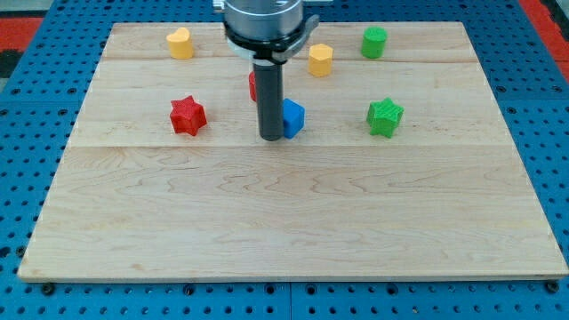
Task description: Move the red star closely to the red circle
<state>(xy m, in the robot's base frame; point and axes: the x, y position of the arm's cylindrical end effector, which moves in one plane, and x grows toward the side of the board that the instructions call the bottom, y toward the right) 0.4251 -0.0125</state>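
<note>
The red star (188, 116) lies on the wooden board (293, 213) at the view's left of centre. The red circle (253, 85) is mostly hidden behind my rod; only its left edge shows. My tip (271, 138) rests on the board to the right of the red star and just below the red circle. It stands right against the left side of the blue block (292, 117). A clear gap separates the tip from the red star.
A yellow heart-like block (180, 43) sits at the top left. A yellow block (320, 60) and a green cylinder (374, 42) sit at the top right. A green star (385, 117) lies at the right. Blue pegboard surrounds the board.
</note>
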